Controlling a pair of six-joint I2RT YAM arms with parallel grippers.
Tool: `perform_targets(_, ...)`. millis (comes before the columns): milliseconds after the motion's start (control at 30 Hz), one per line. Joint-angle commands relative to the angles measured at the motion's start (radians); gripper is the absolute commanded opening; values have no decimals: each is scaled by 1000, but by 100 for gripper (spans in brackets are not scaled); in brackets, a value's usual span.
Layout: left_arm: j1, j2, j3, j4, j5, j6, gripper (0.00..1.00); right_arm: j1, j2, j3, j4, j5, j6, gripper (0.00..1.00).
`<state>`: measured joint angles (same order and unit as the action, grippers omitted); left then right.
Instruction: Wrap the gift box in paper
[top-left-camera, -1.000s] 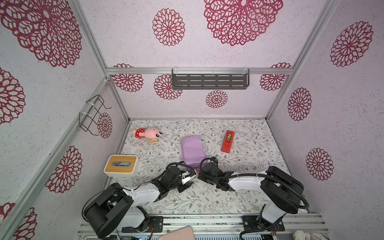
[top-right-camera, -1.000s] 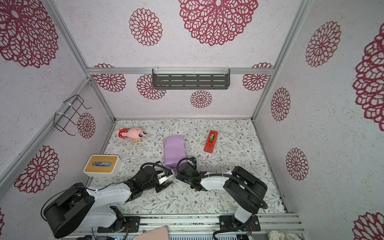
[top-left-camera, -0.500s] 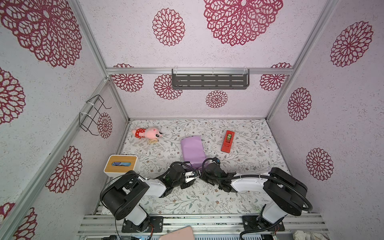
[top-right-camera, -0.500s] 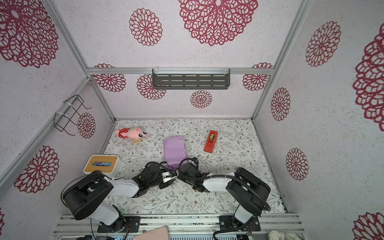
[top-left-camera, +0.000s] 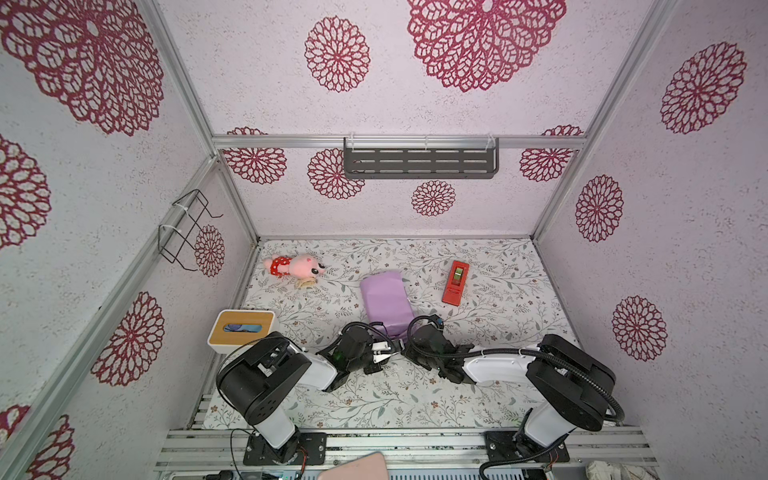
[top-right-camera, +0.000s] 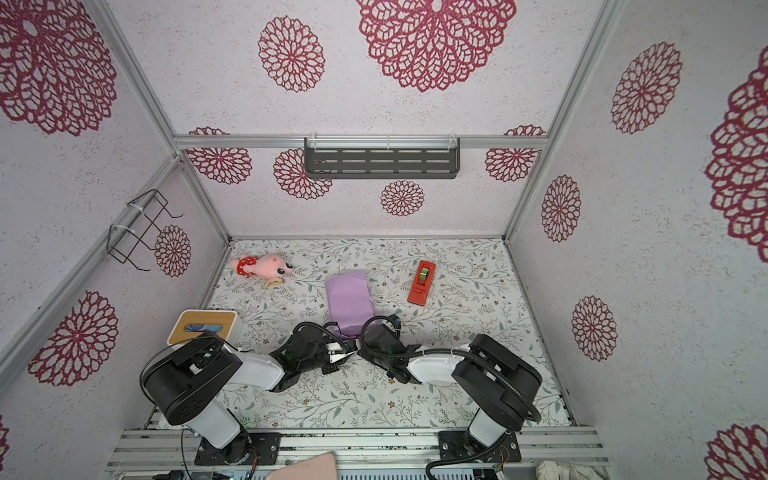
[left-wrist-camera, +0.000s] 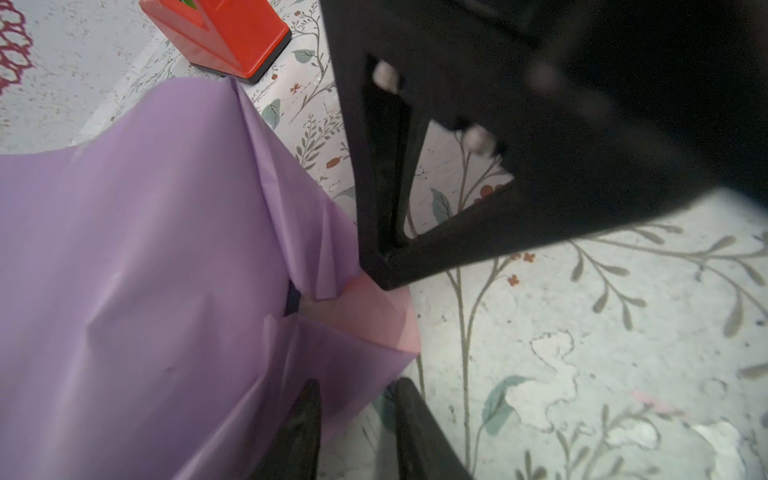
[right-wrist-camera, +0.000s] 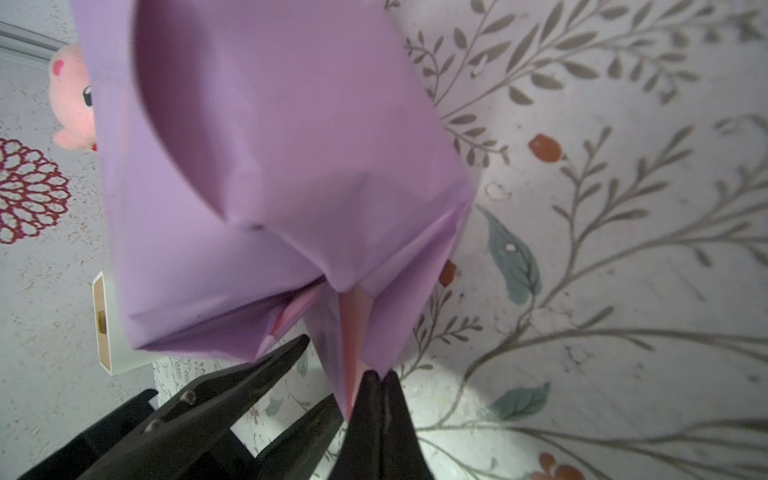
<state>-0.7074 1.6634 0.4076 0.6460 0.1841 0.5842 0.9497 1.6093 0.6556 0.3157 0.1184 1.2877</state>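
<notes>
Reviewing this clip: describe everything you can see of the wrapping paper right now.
The paper is a thin sheet, lilac on the outside, folded into a boxy parcel lying mid-table. Its top is smooth with soft creases. The near end is loosely gathered into pleats, where the pale pink inner face shows. The right gripper is shut on a pinched flap tip there. The left gripper, jaws apart, sits at the adjacent corner edge.

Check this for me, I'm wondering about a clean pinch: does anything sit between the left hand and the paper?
Nothing visible does. The open left hand is right at the loose end of the paper, beside the right hand shut on it.
</notes>
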Motion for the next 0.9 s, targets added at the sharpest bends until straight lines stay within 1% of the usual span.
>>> perform_targets(0, -3, 19, 6, 15, 49, 61, 31, 5, -51, -1, 61, -9, 32, 0)
perform_targets(233, -4, 9, -21, 50, 63, 106, 32, 3, -63, -14, 91, -17, 56, 0)
perform_targets(367, -4, 15, -24, 64, 81, 117, 31, -2, -57, -22, 112, -27, 66, 0)
perform_targets(667, -4, 25, -21, 63, 98, 124, 16, -4, -53, -21, 126, -31, 74, 0)
perform_targets(800, 0, 21, -20, 58, 101, 126, 3, -7, -55, -24, 128, -31, 75, 0)
perform_targets(867, -1, 19, -20, 58, 101, 122, 0, -12, -60, -27, 128, -27, 72, 0)
